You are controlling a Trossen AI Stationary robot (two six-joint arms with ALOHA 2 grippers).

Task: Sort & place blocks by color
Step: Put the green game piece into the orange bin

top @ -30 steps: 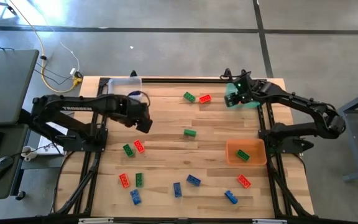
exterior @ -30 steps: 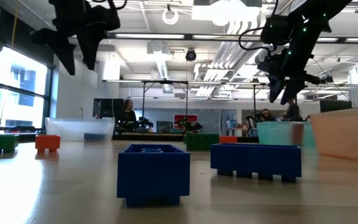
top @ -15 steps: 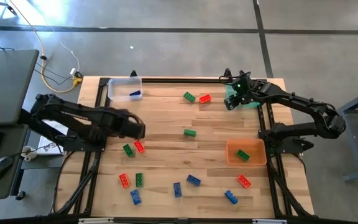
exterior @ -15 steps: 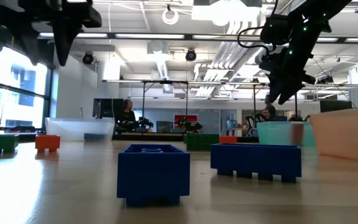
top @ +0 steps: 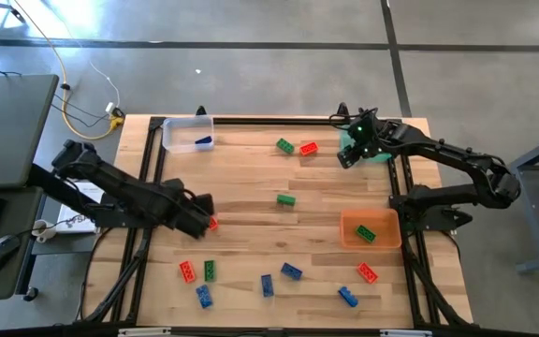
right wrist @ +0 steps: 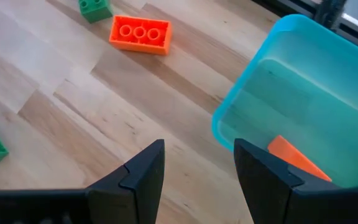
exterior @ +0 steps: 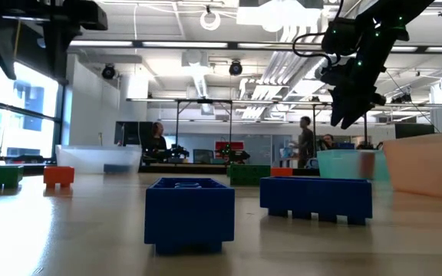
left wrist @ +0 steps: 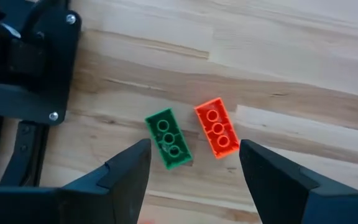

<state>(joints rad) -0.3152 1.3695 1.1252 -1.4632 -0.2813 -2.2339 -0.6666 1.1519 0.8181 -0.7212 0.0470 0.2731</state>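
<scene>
A green block (left wrist: 168,138) and a red block (left wrist: 217,129) lie side by side, not quite touching, flat on the wooden surface (top: 251,183) near its left side. The left gripper (left wrist: 193,163) hangs right over them, fingers spread wide and empty. Other red, green and blue blocks lie scattered across the surface. At the far right corner the right gripper (right wrist: 197,167) hovers beside the teal bin (right wrist: 303,106), fingers parted, holding nothing. An orange bin (top: 371,229) sits nearer
</scene>
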